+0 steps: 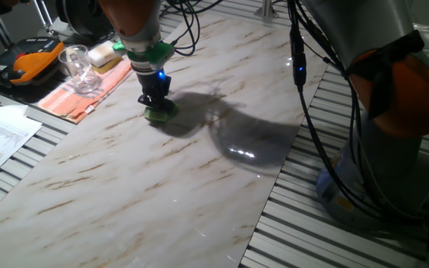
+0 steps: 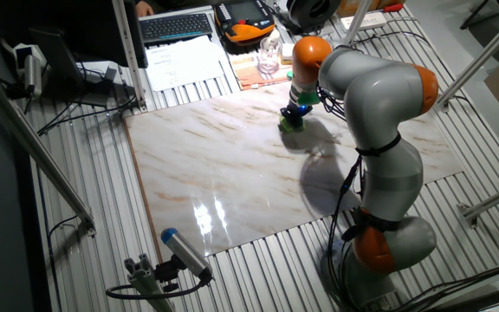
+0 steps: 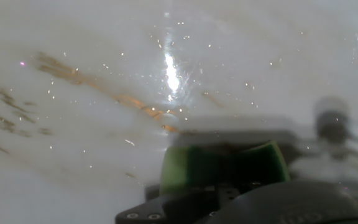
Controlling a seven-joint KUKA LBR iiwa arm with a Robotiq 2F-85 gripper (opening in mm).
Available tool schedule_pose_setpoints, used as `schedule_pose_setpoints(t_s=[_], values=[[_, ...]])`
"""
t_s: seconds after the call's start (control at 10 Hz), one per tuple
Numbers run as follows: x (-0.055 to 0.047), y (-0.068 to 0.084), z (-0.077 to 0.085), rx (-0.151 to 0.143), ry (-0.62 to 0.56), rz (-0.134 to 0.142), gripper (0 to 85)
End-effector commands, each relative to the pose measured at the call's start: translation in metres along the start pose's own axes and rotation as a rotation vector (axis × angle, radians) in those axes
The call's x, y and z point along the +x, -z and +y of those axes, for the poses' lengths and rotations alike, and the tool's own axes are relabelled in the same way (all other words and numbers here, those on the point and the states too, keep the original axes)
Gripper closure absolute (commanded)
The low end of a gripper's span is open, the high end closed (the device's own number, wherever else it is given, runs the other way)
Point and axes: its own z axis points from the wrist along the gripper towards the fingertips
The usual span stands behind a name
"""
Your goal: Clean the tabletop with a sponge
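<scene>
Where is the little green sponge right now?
The small green sponge sits pressed on the white marble tabletop under the black gripper, near the orange striped cloth and clear glass.

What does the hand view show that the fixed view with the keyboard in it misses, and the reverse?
Only the hand view shows the brown veins and wet glints up close. Only the fixed view shows the whole arm, the keyboard and the grey slatted surface. Both show the claw shut on the green sponge, pressed onto the tabletop.
</scene>
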Motion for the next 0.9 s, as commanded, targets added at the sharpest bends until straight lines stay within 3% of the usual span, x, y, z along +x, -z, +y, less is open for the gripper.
schedule_pose_setpoints(t_s=[0.0, 0.2, 0.5, 0.8], values=[[0.0, 0.0, 0.0001, -0.008, 0.013, -0.005, 85.0], [0.0, 0.0, 0.0001, 0.012, 0.02, -0.028, 85.0], [0.0, 0.0, 0.0001, 0.009, 0.037, -0.047, 85.0], [-0.0084, 0.0091, -0.0033, 0.001, 0.024, -0.023, 85.0]])
